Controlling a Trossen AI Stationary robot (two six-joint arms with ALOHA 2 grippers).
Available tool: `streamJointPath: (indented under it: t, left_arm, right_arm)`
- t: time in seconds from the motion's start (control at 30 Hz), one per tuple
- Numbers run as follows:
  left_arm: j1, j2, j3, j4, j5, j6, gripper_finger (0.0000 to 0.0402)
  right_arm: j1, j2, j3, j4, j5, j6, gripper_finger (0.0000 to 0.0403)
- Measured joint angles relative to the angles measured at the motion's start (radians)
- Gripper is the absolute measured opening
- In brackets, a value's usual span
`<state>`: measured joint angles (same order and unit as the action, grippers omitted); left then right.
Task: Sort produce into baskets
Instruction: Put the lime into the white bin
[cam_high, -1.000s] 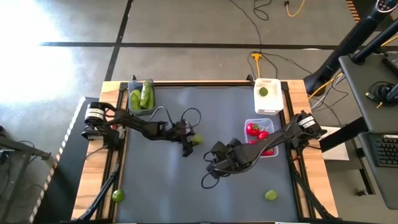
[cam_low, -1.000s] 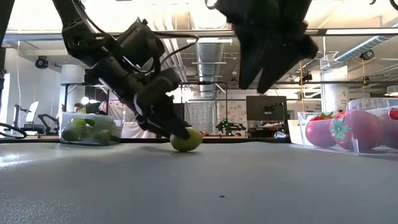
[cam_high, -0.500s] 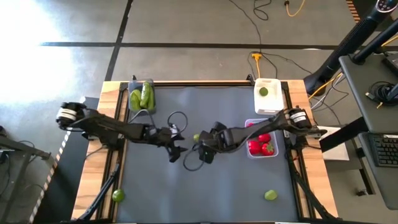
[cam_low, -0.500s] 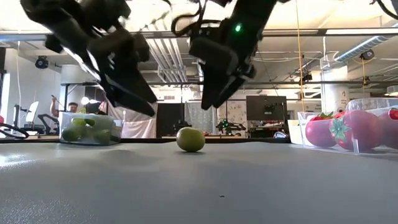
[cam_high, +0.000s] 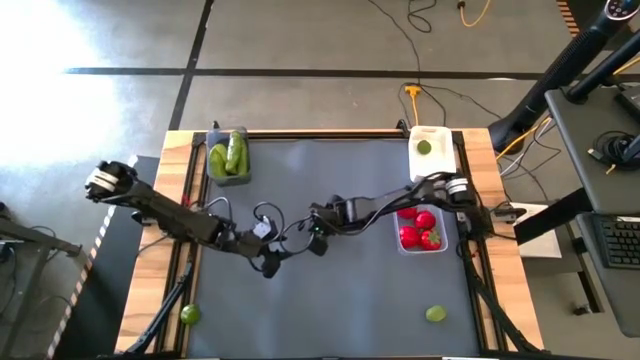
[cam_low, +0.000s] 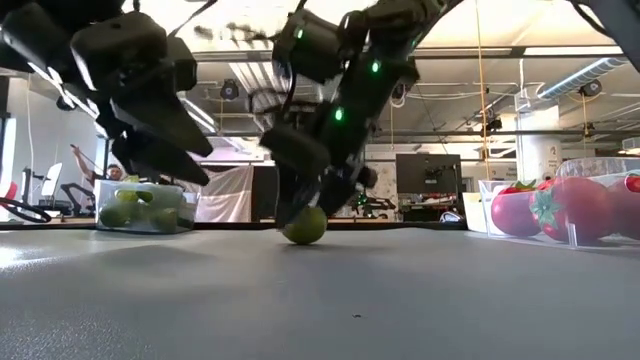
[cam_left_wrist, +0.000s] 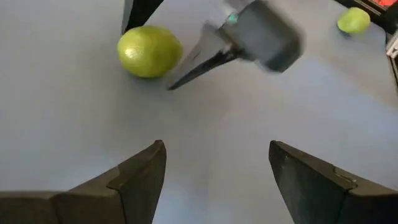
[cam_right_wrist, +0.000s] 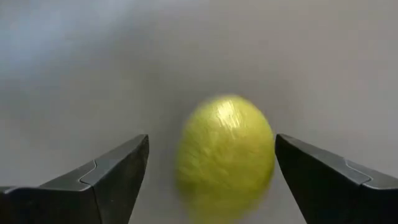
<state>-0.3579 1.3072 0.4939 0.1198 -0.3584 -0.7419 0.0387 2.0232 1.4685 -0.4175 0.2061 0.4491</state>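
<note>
- We see the lime (cam_low: 305, 226) resting on the table (cam_high: 340, 300) near its middle, roughly round, so no long axis governs the grip.
- It lies directly ahead of our right gripper (cam_right_wrist: 211, 168), centred in the gap between spread fingers (cam_right_wrist: 115, 171); nothing is held.
- Our left gripper (cam_left_wrist: 214, 168), also spread wide and empty, sits a little farther off, lime ahead and to one side.
- We judge the right arm nearer and better lined up.

Bright, perhaps motion-blurred wrist views
</note>
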Motion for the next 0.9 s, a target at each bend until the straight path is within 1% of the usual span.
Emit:
streamJointPath:
  t: [0.07, 0.17, 0.27, 0.37, 0.5, 0.57, 0.63, 0.77, 0.83, 0.9]
  left_arm:
    - [-0.014, 0.021, 0.002, 0.007, 0.001, -0.023, 0.0267]
    - [-0.033, 0.052, 0.014, 0.010, 0.000, -0.038, 0.0267]
    - [-0.044, 0.082, 0.031, 0.010, 0.000, -0.034, 0.0267]
    - [-0.045, 0.106, 0.044, 0.001, 0.000, -0.024, 0.0267]
    - [-0.045, 0.109, 0.050, -0.016, 0.001, -0.014, 0.0267]
    - [-0.046, 0.098, 0.050, -0.026, 0.001, -0.012, 0.0267]
    - [-0.046, 0.075, 0.050, -0.041, 0.000, -0.011, 0.0267]
    - [-0.045, 0.045, 0.052, -0.040, -0.019, 0.008, 0.0267]
    - [-0.044, 0.040, 0.055, -0.035, -0.046, 0.022, 0.0267]
    - [-0.041, 0.039, 0.055, -0.034, -0.079, 0.026, 0.0267]
  right_arm:
    - [0.000, 0.029, 0.000, 0.003, -0.004, 0.028, 0.0337]
    - [0.000, 0.052, 0.001, 0.009, 0.004, 0.077, 0.0320]
    - [0.000, 0.061, 0.003, 0.010, 0.015, 0.098, 0.0291]
    - [0.000, 0.053, 0.004, 0.000, 0.016, 0.115, 0.0251]
    - [-0.009, -0.009, 0.023, -0.128, -0.005, 0.112, 0.0197]
    - [-0.021, -0.076, 0.029, -0.246, 0.013, 0.113, 0.0192]
    - [-0.042, -0.171, 0.028, -0.354, 0.102, 0.123, 0.0192]
    - [-0.117, -0.365, -0.008, -0.606, 0.385, 0.202, 0.0195]
    - [-0.177, -0.463, -0.034, -0.717, 0.465, 0.279, 0.0204]
    - [-0.256, -0.558, -0.071, -0.781, 0.513, 0.353, 0.0210]
